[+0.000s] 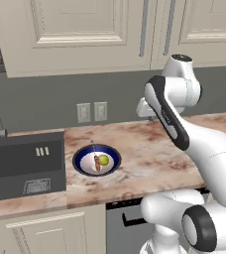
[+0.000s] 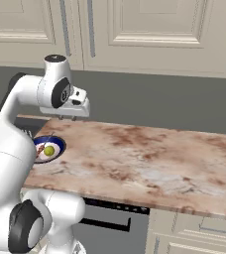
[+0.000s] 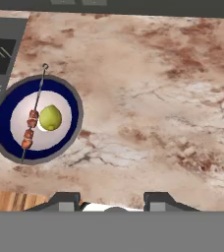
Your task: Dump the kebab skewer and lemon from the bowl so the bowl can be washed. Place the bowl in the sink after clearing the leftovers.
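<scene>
Hovering my spread tool [image 3: 111,199] right of the bowl [image 3: 69,96], I risk spilling lemon [image 3: 50,118] when grabbing.

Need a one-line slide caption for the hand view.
Hand view: blue-rimmed bowl holding a kebab skewer and lemon on the marble counter, beside the sink.

Cream cabinets [image 1: 80,30] hang above a grey wall [image 1: 45,101] and marbled counter [image 1: 144,149].
</scene>
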Available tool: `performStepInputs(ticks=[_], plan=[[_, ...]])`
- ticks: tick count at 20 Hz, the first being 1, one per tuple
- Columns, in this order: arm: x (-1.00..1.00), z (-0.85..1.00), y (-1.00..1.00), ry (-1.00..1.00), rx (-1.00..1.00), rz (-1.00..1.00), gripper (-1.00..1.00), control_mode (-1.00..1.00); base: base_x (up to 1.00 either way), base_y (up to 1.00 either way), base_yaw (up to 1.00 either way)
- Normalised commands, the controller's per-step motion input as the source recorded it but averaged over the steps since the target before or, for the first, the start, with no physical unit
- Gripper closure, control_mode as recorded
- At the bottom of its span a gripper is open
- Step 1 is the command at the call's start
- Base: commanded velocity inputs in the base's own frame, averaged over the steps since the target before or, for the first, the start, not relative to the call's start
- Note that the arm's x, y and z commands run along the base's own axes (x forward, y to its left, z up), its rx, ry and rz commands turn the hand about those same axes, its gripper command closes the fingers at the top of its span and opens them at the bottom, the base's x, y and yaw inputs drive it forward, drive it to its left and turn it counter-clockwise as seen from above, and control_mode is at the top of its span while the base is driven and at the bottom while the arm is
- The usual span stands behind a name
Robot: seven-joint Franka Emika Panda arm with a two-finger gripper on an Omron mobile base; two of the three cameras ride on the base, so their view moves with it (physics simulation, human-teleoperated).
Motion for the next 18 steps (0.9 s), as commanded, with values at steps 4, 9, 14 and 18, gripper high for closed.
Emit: performStepInputs(ticks=[4,9,14,18], plan=[[0.0,0.0,0.19,0.0,0.0,0.0,-1.0,-1.0,0.0,0.0,0.0],[0.0,-0.44,0.23,0.0,0.08,0.0,-1.0,-1.0,0.0,0.0,0.0],[0.02,-0.68,0.04,0.06,0.05,0.0,-1.0,-1.0,0.0,0.0,0.0],[0.3,-0.82,0.21,0.23,0.02,0.0,-1.0,-1.0,0.0,0.0,0.0]])
